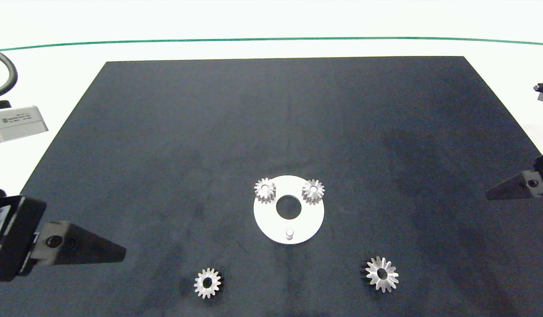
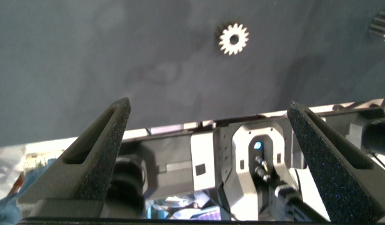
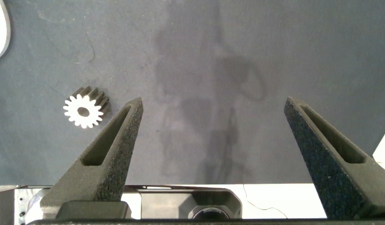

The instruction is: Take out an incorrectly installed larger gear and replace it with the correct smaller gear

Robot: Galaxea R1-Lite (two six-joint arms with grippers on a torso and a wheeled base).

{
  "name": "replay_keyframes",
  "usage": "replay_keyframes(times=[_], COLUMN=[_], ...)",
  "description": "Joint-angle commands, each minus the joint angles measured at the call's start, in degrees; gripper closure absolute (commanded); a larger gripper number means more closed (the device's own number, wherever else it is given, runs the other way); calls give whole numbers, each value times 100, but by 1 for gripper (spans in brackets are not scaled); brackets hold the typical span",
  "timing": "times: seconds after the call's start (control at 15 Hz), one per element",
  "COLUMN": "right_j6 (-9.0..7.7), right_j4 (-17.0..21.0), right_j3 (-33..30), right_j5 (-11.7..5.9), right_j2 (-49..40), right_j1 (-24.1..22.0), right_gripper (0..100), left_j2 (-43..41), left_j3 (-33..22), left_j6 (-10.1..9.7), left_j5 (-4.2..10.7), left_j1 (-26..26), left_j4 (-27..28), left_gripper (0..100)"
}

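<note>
Grey fingers of the left end effector stand wide apart, released, with nothing between them; in the head view it sits low at the left edge of the dark mat, its tip pointing inward. The right end effector is likewise spread open and empty, parked at the right edge of the mat, farther up than the left one.

Open mat lies all round both end effectors. The far half of the mat is bare, and the white desk shows beyond its edges, crossed by a thin green line. A white box-like device and a dark cable belong to the left arm, in the air off the mat's left side.

Near the middle of the mat's near half lies a white round plate with a central hole. Two compact gears sit on pins at its far rim, side by side and apart; a bare pin stands at its near rim.

The smaller gear lies flat on the mat, near-left of the plate, between the left end effector and the plate and closer to the near edge. The larger gear, with long pointed teeth, lies flat near-right of the plate, well apart from the right end effector and nearer the front edge than it.
</note>
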Motion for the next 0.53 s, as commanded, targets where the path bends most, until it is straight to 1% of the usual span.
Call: replay_keyframes(times=[0.07,0.13,0.2,0.33,0.4,0.47,0.53], right_j6=[7,7,7,7,7,7,7], right_j4=[32,32,32,14,14,14,5], right_j3=[19,27,36,36,36,36,36], right_j5=[-4,-4,-13,-4,-13,-4,-4], right_j2=[5,14,23,31,31,40,49], right_j1=[9,9,0,-9,-9,-9,0], right_gripper=[9,9,9,9,9,9,9], left_j2=[128,172,163,207,321,418,541], left_j3=[600,846,1039,1101,1189,1233,1286], left_j6=[-267,-372,-451,-574,-618,-680,-794], left_j5=[396,545,589,580,660,897,1152], left_j1=[-536,-676,-756,-835,-984,-1046,-1186], left_j4=[-467,-731,-977,-1100,-1117,-1170,-1249], left_gripper=[0,0,0,0,0,0,0])
